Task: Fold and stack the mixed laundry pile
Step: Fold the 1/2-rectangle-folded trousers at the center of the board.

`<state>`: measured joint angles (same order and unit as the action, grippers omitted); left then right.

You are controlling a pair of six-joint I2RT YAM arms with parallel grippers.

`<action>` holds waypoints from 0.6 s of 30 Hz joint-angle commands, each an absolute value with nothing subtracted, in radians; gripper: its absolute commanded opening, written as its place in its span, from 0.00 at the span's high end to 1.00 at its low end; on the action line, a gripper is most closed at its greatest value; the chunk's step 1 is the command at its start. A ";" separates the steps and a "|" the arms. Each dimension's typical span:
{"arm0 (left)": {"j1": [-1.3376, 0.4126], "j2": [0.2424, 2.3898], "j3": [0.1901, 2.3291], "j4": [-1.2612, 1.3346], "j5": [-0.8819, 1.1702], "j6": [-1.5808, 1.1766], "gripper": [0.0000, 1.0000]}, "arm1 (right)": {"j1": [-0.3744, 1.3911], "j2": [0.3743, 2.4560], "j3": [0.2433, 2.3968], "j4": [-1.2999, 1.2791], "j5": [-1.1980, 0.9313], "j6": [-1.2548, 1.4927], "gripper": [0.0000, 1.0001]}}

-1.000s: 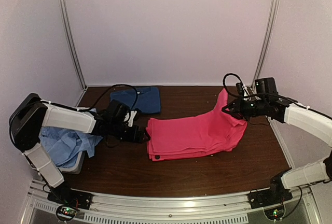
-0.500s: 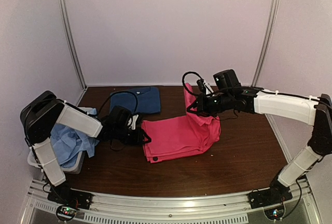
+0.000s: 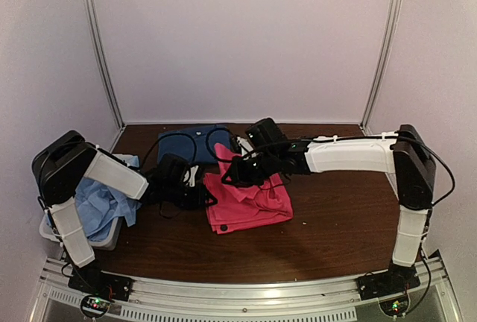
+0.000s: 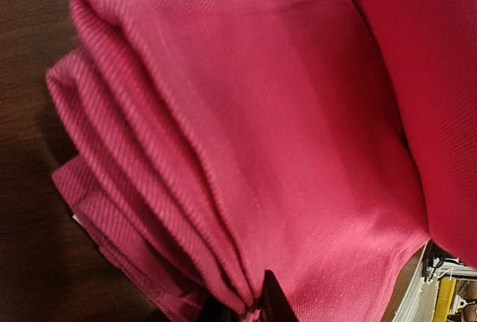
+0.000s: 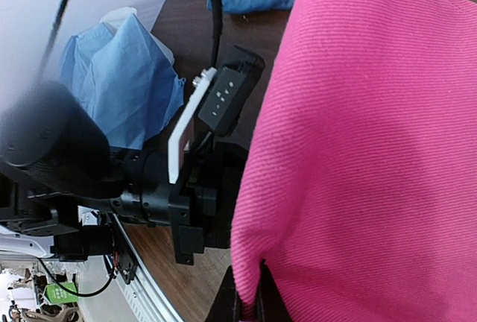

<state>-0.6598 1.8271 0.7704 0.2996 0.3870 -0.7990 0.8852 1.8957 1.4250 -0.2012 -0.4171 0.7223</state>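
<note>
The magenta-pink shirt [image 3: 250, 201] lies folded over itself in the middle of the table, and it fills the left wrist view [image 4: 246, 128]. My left gripper [image 3: 211, 197] sits at the shirt's left edge, its jaws [image 4: 257, 308] pinched on the stacked folds. My right gripper [image 3: 226, 175] reaches across from the right and holds an edge of the same shirt [image 5: 373, 150] above its left side, shut on the fabric [image 5: 250, 303]. The dark blue T-shirt [image 3: 195, 141] lies flat at the back left. The pale light-blue cloth [image 3: 93, 206] hangs out of the basket.
A white slotted basket [image 3: 112, 238] stands at the table's left edge under my left arm. The right arm stretches over the brown table [image 3: 335, 218] from the right. Metal frame posts stand at the back corners.
My right gripper has swept left across the table, carrying the pink shirt's right edge over onto its left half. My left gripper has closed on the shirt's left edge.
</note>
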 commanded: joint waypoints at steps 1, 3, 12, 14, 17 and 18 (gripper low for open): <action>-0.663 1.868 0.746 0.303 0.397 -0.809 0.87 | 0.929 1.978 1.492 -0.075 -0.422 0.762 1.00; -0.660 1.868 0.744 0.302 0.397 -0.811 0.87 | 0.941 2.016 1.508 -0.060 -0.430 0.775 1.00; -0.643 1.873 0.729 0.312 0.412 -0.812 0.84 | 0.967 2.097 1.507 0.096 -0.495 0.879 1.00; -0.641 1.869 0.728 0.306 0.420 -0.811 0.80 | 0.969 2.105 1.505 0.122 -0.521 0.896 1.00; -0.637 1.832 0.722 0.275 0.410 -0.807 0.70 | 0.970 2.086 1.481 0.152 -0.560 0.906 0.82; -0.635 1.811 0.722 0.248 0.401 -0.799 0.65 | 0.970 2.068 1.470 0.153 -0.565 0.903 0.77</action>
<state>-0.6411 1.8313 0.7506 0.3492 0.4290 -0.8150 0.9382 2.0987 1.4673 0.0105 -0.4694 0.8722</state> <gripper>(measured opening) 0.282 0.150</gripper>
